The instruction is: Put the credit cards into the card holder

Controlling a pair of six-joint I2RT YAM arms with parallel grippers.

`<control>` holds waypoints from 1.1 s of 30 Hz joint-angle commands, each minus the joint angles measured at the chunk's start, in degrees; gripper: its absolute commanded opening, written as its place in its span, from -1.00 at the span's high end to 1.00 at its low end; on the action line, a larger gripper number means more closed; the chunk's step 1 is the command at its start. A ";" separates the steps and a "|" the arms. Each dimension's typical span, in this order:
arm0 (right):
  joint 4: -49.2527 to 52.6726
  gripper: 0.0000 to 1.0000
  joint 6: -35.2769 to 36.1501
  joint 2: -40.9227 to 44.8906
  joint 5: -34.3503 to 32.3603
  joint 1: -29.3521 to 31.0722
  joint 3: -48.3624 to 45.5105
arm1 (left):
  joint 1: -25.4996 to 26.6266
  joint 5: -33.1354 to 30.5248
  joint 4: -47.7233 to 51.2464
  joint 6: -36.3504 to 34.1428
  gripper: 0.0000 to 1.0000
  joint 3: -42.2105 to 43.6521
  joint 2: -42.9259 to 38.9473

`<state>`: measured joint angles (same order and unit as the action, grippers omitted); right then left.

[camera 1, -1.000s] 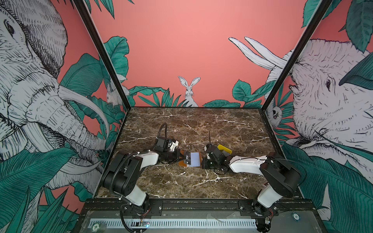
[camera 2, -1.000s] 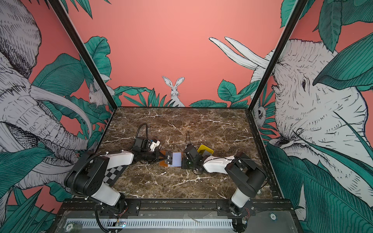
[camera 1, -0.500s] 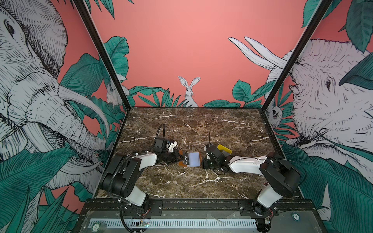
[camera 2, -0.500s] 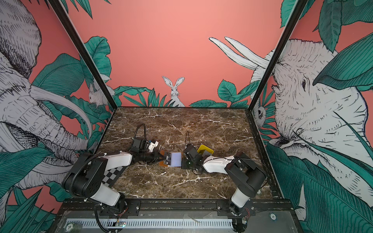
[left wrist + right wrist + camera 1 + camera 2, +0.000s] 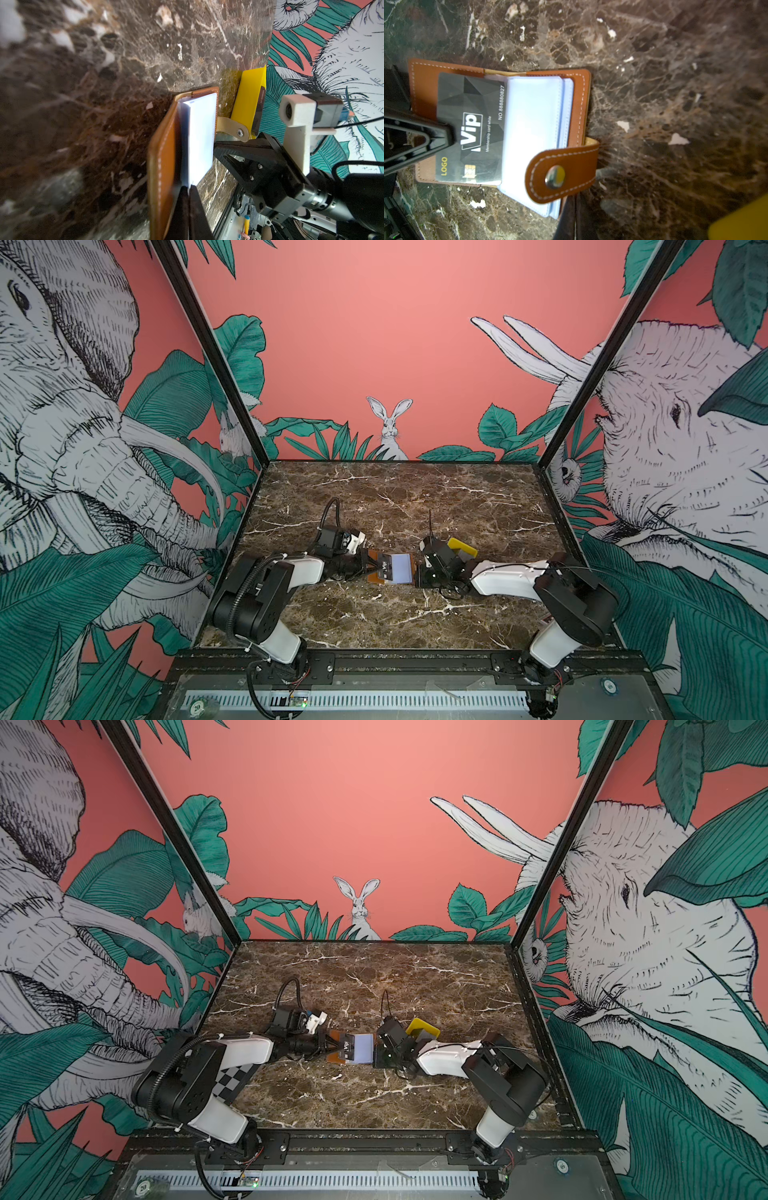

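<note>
My left gripper [image 5: 446, 135] is clenched on one credit card [image 5: 471, 116], long axis near-to-far, right edge meeting the clear sleeves [image 5: 533, 124] of the open card holder [image 5: 579, 93] mid-table; I judge the push rightward; right gripper [image 5: 217, 143] closed at its right edge.

The card holder [image 5: 425, 83] is showing tan-brown leather with white stitching, the credit card [image 5: 467, 99] grey-black facets with white lettering, the tray [image 5: 249, 93] yellow, the desk [image 5: 395, 497] white-veined brown marble.

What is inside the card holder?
One credit card lies on the open card holder, one edge under the top clear sleeve, pinched by the left tool. Lower sleeves are covered; any cards there cannot be seen.
</note>
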<state>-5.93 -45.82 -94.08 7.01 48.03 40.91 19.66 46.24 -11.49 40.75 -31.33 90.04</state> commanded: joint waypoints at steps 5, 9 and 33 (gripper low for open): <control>2.81 0.87 0.62 -1.94 -2.26 0.40 0.09 | -0.30 -0.88 1.66 -2.32 0.93 0.02 0.18; 2.77 0.88 0.64 -2.22 -2.09 0.40 0.25 | -0.09 -0.84 1.71 -3.26 0.92 -0.24 0.31; 2.59 0.90 0.30 -3.73 -1.51 0.54 1.13 | 0.38 -3.84 13.05 -13.18 0.94 -7.19 1.80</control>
<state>-6.44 -45.84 -95.57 6.85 48.14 42.26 19.84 44.03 -2.70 30.55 -36.84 91.44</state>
